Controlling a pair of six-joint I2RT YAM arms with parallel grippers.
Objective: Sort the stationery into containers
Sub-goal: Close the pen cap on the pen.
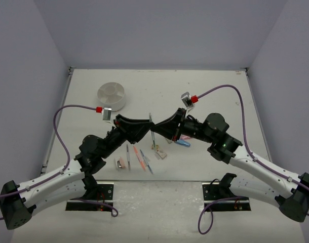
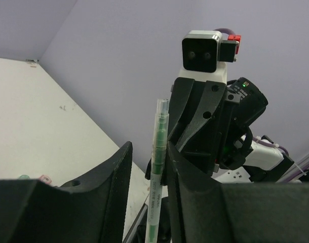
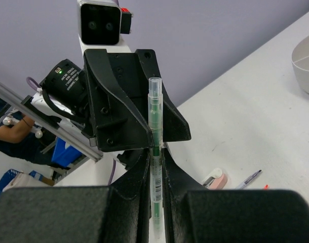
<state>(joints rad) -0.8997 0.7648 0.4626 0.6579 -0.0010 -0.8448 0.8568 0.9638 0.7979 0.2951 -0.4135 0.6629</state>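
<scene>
pen upright — midair, right end effector pinching

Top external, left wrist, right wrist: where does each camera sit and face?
Top external: above, behind the bases, looking down on the table; left arm and right arm show.
Left wrist: looks past its left gripper at the right arm.
Right wrist: looks past its right gripper at the left arm.
Both wrist views share the green pen.
</scene>
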